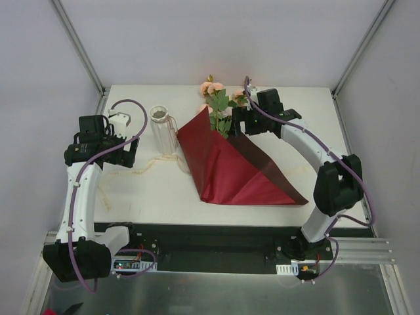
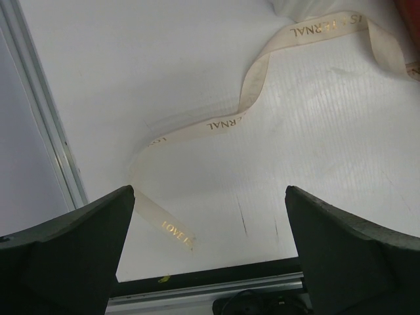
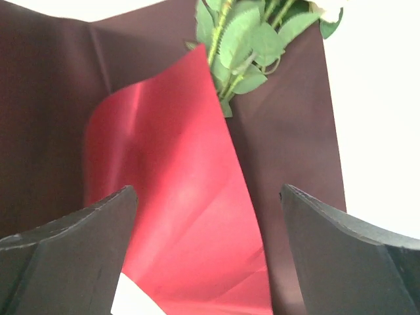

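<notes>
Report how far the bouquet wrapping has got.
Done: the red wrapping paper is only partly folded, up over the stems of the flowers. In hand: nothing gripped; the right gripper hangs open over the paper, the left gripper open over the ribbon. Left: the ribbon lies loose on the table, untied.

Through the left wrist camera I read gold capitals printed along the cream ribbon (image 2: 223, 123). Near its loose end it said "LOVE IS". On the middle stretch, upside down to me, I made out "ERNAL". At the top bend the same lettering showed again, roughly "IS … ERNAL", with the letters between too faint to read.
</notes>
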Controlling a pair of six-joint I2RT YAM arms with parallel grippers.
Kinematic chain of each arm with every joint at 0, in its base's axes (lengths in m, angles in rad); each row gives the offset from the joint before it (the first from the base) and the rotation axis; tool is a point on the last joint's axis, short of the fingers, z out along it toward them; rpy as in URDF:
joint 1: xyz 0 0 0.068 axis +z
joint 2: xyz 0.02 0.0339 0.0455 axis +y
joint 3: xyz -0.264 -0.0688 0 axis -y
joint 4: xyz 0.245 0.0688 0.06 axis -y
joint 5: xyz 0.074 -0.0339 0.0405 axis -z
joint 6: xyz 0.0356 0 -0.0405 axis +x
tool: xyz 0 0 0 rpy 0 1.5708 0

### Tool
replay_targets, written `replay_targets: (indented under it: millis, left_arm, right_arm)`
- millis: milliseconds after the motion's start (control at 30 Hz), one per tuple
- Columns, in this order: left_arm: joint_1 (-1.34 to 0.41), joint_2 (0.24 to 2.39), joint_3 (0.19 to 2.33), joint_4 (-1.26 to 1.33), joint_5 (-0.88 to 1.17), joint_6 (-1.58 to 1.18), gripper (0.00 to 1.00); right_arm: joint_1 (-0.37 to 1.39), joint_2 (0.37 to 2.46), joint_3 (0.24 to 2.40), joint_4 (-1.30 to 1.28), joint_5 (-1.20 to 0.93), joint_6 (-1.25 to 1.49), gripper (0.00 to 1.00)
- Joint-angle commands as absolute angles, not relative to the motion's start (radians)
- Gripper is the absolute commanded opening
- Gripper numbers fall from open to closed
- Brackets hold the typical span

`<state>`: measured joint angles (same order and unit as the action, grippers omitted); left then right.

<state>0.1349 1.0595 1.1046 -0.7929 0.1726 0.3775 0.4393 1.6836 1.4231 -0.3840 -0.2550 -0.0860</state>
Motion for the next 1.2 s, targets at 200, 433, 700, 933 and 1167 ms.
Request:
replay_targets:
  millis: [200, 433, 700, 933, 1167]
  left_arm:
    - [0.141, 1.023, 1.144, -0.813, 0.144, 0.399, 0.99]
    - [0.143, 1.026, 1.147, -0.824, 0.164, 0.407, 0.99]
    - [0.141, 1.031, 1.138, -0.825, 0.172, 0.414, 0.99]
    - [0.143, 1.017, 1.149, -0.838, 0.172, 0.419, 0.99]
    - [0.143, 1.028, 1.172, -0.841, 0.134, 0.402, 0.99]
  right_arm:
    - [0.307, 1.947, 1.46, -0.342, -0.655, -0.172, 0.96]
    - [0.308, 2.043, 1.517, -0.339, -0.753, -0.195, 0.92]
    - [0.324, 2.089, 1.523, -0.33, -0.747, -0.236, 0.82]
    - [0.333, 2.122, 1.545, -0.307, -0.821, -0.227, 0.56]
    - [0.336, 2.076, 1.502, -0.293, -0.835, -0.222, 0.01]
